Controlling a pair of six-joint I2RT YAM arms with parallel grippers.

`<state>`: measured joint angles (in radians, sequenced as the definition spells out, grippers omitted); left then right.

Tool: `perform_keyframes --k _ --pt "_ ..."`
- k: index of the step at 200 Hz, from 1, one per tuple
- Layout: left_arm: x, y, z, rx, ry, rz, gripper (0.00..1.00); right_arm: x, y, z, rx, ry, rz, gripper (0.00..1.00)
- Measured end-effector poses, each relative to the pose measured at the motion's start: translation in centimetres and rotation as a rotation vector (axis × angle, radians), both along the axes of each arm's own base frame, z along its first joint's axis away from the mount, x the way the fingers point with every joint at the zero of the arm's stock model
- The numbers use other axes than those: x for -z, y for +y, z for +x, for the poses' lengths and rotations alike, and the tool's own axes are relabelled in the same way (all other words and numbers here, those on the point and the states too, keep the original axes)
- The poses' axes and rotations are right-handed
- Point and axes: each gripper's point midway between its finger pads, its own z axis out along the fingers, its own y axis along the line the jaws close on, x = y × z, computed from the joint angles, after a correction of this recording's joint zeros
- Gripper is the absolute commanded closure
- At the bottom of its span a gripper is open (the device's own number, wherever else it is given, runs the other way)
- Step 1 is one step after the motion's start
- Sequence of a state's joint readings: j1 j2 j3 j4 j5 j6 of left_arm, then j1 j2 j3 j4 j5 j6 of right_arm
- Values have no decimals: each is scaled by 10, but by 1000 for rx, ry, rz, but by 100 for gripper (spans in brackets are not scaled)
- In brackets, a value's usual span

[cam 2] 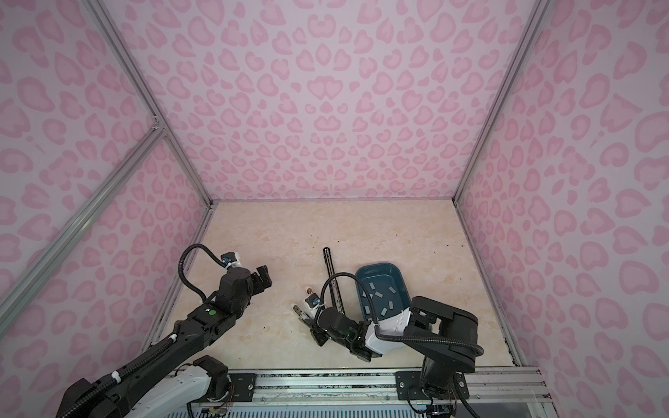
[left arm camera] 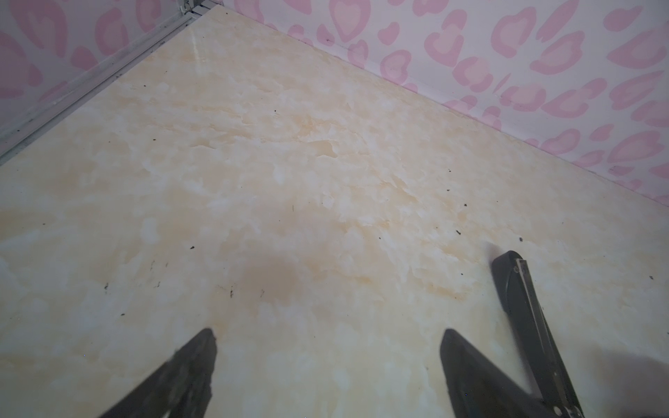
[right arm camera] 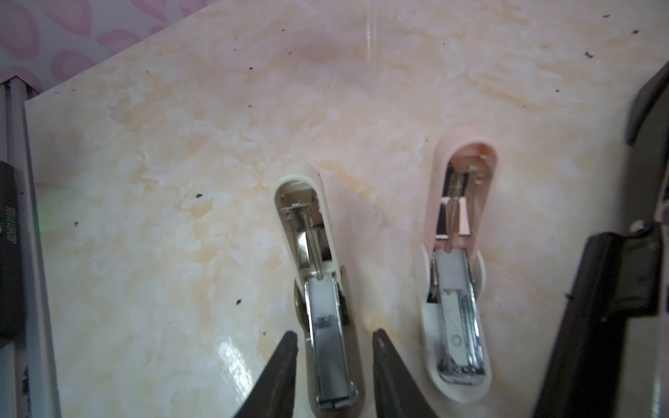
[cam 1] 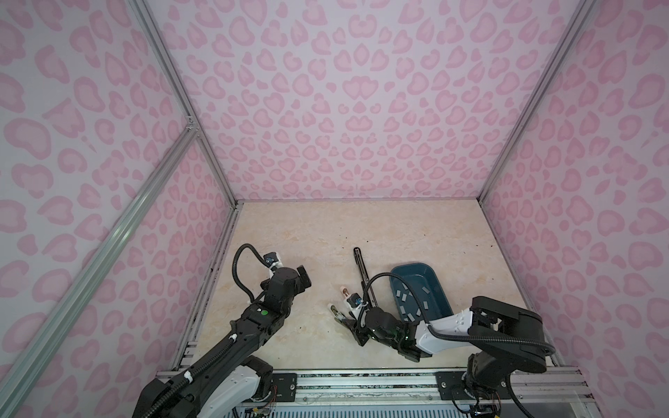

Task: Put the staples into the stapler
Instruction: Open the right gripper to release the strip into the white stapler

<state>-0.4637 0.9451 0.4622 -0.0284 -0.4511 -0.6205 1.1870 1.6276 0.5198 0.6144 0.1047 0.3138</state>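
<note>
The staples [cam 1: 402,297], small flat grey metal strips, lie scattered in a round-cornered teal plastic tray [cam 1: 416,279] on the glossy cream marble-pattern tabletop [cam 1: 307,235]. They are to the right of, and apart from, the right gripper [right arm camera: 333,347]. Its tapered black fingers [right arm camera: 286,365] stand partly apart astride the shiny steel magazine of a small cream plastic stapler [right arm camera: 315,249] that is folded open, and they grip nothing. A pale pink stapler [right arm camera: 459,217] lies just beside it on the far side, and the left gripper [left arm camera: 325,362] hangs wide open and empty at the left.
</note>
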Motion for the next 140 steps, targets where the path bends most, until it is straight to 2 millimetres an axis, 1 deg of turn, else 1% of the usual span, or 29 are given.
perform_keyframes --k 18,29,43,57,75,97,106,116,140 --pt "-1 -1 0 5 0 -5 3 -11 -1 0 2 -11 19 63" --pt "-5 -3 1 12 -4 -15 3 -15 -2 0 8 -16 24 65" --pt "-15 -9 0 25 -18 -70 3 -17 -5 3 32 -21 19 71" --pt "-24 -19 -3 49 -40 -170 3 -15 -9 8 63 -29 -6 77" --pt "-26 -32 -10 95 -42 -290 3 -12 -14 15 115 -27 -21 82" --pt "-30 -40 -17 153 -34 -310 3 3 -21 18 152 -12 -75 84" --pt "-27 -39 -19 168 -21 -282 3 9 -22 18 159 -2 -94 85" --pt "-19 -37 -22 174 4 -246 3 14 -22 18 162 6 -109 85" --pt "14 -20 -34 145 101 -114 3 26 -22 18 165 24 -145 85"
